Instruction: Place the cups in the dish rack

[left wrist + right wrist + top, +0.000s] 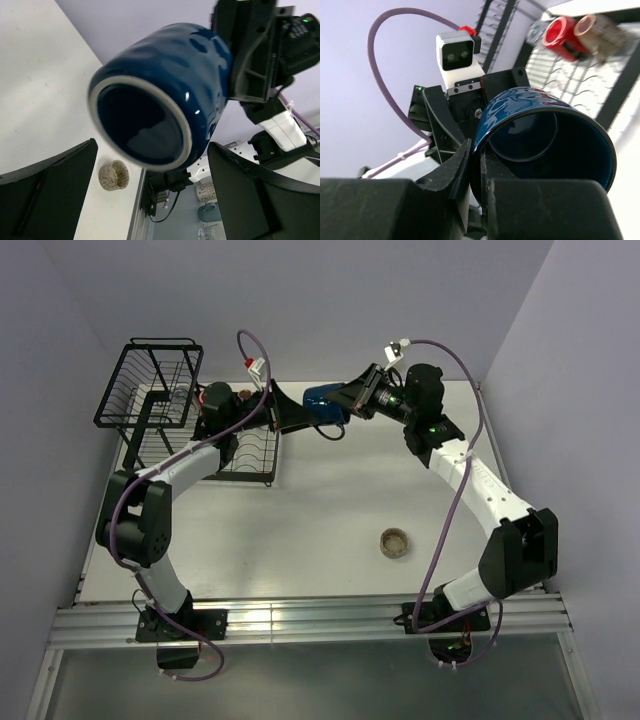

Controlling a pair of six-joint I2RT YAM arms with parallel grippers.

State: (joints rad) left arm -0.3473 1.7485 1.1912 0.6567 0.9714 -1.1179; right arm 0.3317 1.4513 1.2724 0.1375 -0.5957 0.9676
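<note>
Top external view first: we see the dark blue mug [322, 403] held in the air at the far side of the table [330, 500], just right of the dish rack [115, 405]. The mug lies on its side, its long axis running left to right between the two grippers.

The right gripper [352, 400] is clamped on the mug's wall at the mouth. In the right wrist view one finger sits inside the rim and the other outside.

The left gripper [287, 414] faces the opposite end. In the left wrist view that end, ringed in pale glaze, points straight at the camera, and the two black fingers [55, 175] stand wide apart low on either side with nothing between them. We judge the mug to be just ahead of those parted jaws, not yet inside them. The left arm is the one nearer the rack, so we read this as a handover. The coming move turns on the left jaws sliding along the mug's axis to close around its body.

In the rack we can make out a red mug [564, 36], a tan cup [594, 29] and a clear glass [536, 31], lying tipped over what looks like the slotted tray part. We cannot tell their exact seating. One low beige cup [395, 542] stands alone on the table, nearer the right arm.
</note>
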